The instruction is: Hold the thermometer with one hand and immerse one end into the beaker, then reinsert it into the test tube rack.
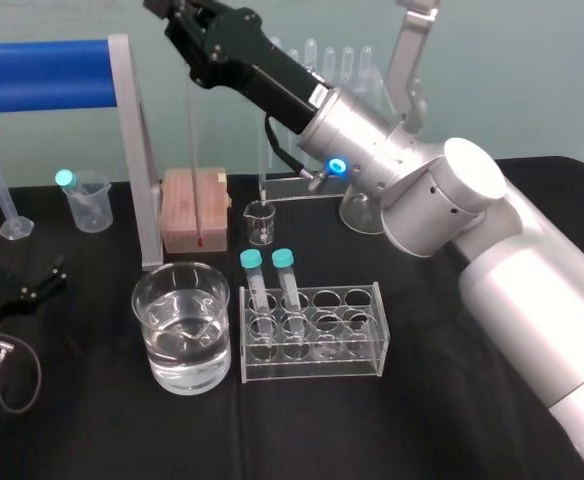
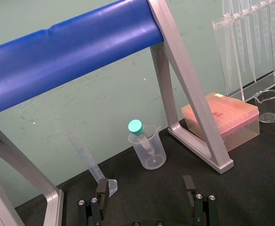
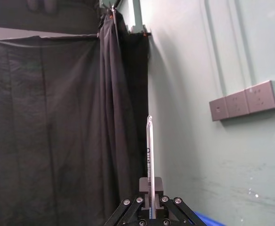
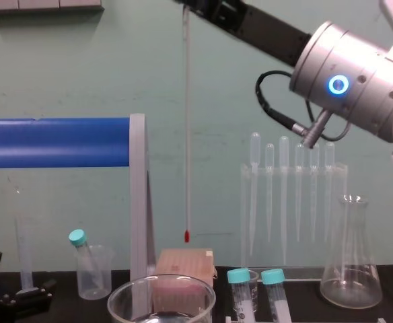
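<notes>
The thermometer (image 4: 186, 134) hangs straight down from your right tool (image 3: 150, 184), which pinches its top end high above the tabletop (image 1: 92, 430), likely so the red tip clears every rim. The beaker (image 1: 142, 290), part-filled with water, stands forward of and below that tip, just beside the tube rack (image 1: 357, 345). Your left tool (image 2: 145, 184) lies parked at the tabletop's left, spread open.

Beaker (image 1: 181, 340) left of tube rack (image 1: 357, 347); thermometer (image 4: 186, 128) hangs above box (image 1: 194, 208) behind beaker.
</notes>
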`<state>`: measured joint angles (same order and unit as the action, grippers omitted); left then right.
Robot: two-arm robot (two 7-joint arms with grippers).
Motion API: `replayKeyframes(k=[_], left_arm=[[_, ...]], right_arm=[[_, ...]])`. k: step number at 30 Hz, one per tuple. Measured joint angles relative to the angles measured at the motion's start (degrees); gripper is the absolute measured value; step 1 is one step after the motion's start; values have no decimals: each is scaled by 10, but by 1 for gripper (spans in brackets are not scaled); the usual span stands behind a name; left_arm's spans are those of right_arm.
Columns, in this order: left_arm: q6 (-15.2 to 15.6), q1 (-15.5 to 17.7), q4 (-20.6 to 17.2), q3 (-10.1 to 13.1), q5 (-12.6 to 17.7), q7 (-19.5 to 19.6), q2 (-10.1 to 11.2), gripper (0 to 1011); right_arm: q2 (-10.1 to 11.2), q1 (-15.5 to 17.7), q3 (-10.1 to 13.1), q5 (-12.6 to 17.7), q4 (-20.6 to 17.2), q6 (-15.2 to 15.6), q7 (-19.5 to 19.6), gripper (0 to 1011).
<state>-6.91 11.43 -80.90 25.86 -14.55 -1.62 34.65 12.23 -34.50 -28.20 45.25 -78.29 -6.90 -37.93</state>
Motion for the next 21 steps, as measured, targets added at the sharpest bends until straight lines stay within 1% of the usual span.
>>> replayKeyframes(k=[7,15,21], left_arm=[[0,0,0,0,0,0,0,1008],[0,0,0,0,0,0,0,1008],[0,0,0,0,0,0,0,1008]], right_arm=[[-5,-7,-20,0,20,0,-11,57],[-13,-11,-45,-8,41,-4,-30,57],[-19,-11,-55,-12,57,-7,-39,57]])
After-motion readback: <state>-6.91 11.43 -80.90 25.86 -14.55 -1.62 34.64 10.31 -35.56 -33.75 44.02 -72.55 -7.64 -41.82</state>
